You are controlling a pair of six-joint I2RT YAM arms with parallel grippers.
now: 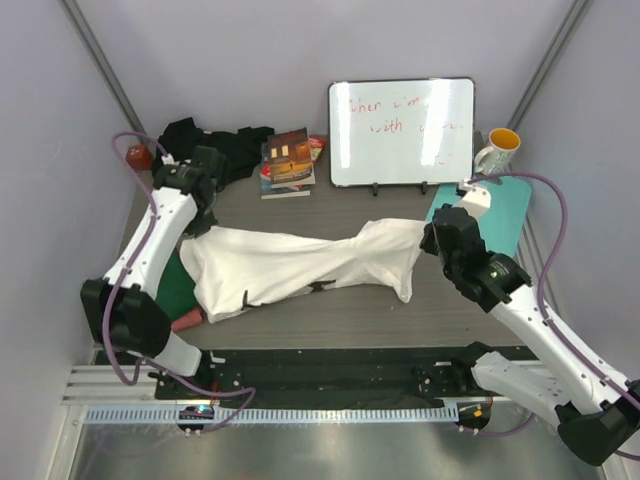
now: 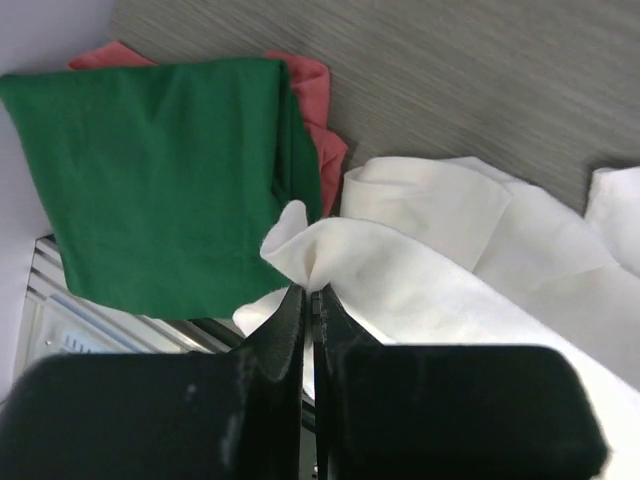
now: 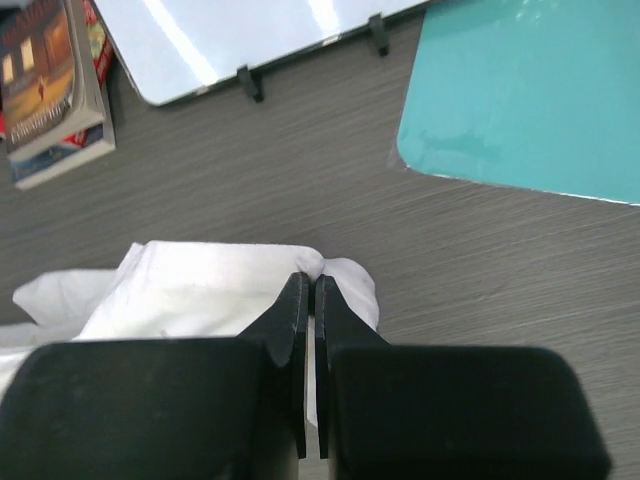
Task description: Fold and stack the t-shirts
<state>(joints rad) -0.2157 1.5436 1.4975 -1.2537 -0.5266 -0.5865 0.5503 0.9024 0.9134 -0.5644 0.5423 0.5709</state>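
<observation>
My left jaws are clenched on a pinch of cloth at the left end of the white t-shirt [image 1: 300, 265], and my right jaws are clenched on its right end. It hangs stretched above the middle of the bench [image 1: 350, 325], rumpled and partly doubled over. I judge this to be the spreading or first fold of this shirt. At the near left a folded green t-shirt [image 2: 160, 170] lies on a pink t-shirt [image 2: 318, 110], and a black t-shirt [image 1: 215, 140] sits crumpled at the far left. The next move calls for my left jaws to let go and grip the shirt afresh, while my right jaws keep their hold.
</observation>
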